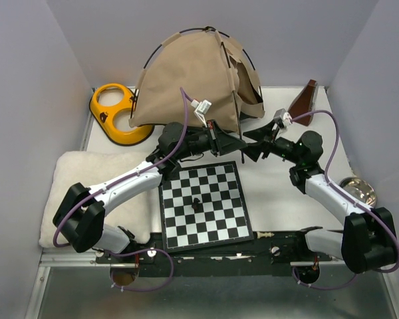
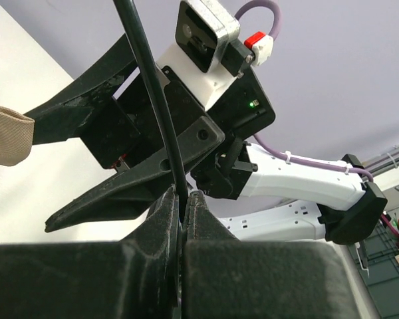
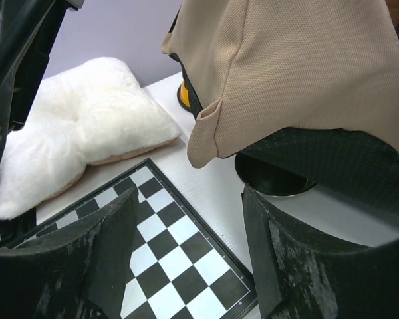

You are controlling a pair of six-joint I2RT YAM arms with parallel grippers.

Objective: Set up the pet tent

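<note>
pet tent [image 1: 193, 80]: tan fabric, standing domed at 12 o'clock on the desk [image 1: 279, 193].
pole [image 2: 156, 100]: thin and black, running down from the tent's front into the left jaws.
left jaws: pressed together on the pole, at 6 o'clock of the tent, above the chessboard's far edge.
right jaws: spread, nothing between them, facing the left jaws from 3 o'clock, near them.
chessboard [image 1: 203, 203]: mid-desk toward 6 o'clock, one dark piece on it.
cushion [image 1: 73, 179]: fluffy white, at 8 o'clock.
yellow double bowl [image 1: 120, 113]: at 10 o'clock, just beside the tent.
</note>
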